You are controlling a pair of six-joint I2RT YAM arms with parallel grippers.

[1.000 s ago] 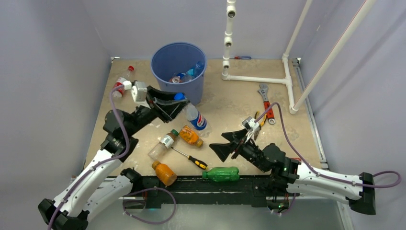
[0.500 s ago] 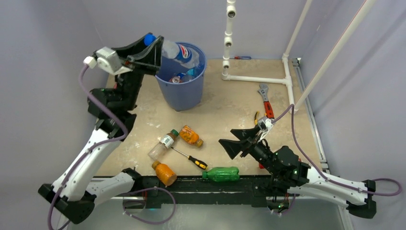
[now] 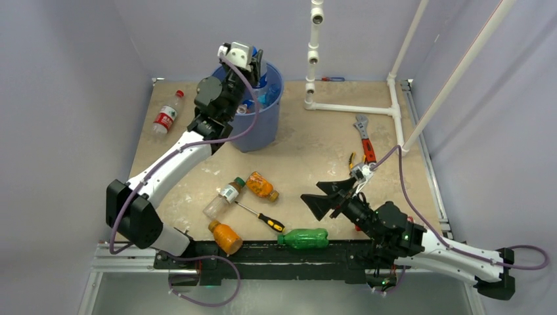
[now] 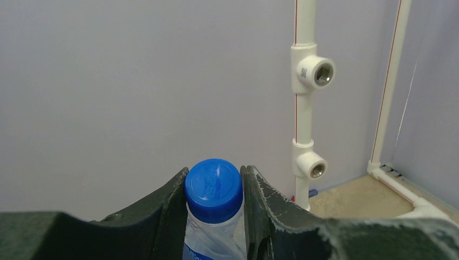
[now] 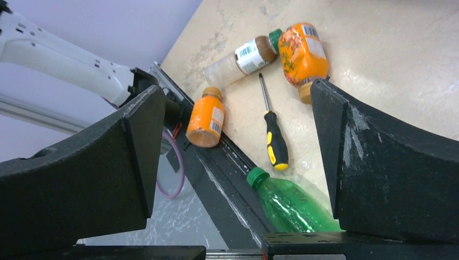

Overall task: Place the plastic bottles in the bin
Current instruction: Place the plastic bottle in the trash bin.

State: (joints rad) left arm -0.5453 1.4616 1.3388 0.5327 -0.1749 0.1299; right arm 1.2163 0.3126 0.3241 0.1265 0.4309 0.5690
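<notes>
Blue-capped clear bottle [image 4: 213, 187] was clamped right at the cap between the left gripper [image 3: 255, 62] fingers [image 4: 162, 216], and that gripper hung over the mouth of the round blue bin [image 3: 263, 128] at the far side of the surface [image 3: 315, 157]; the arm covered only part of the bin's inside, so I could see plastic bottles in there. A white pipe frame [image 3: 314, 52] stood just to the bin's right. The right gripper [image 3: 322, 200] hung well above the surface with its fingers [image 5: 108, 157] spread wide, holding nothing. In front of it lay a clear green-capped bottle [image 3: 222, 199] touching an orange bottle [image 3: 261, 186], a second orange bottle [image 3: 226, 237] at the near edge, and a green bottle [image 3: 303, 238] on the black rail. A screwdriver [image 3: 261, 217] lay right in among them. A red-labelled bottle [image 3: 166, 115] lay well off to the left, and a wrench [image 3: 364, 141] was behind the right arm.
</notes>
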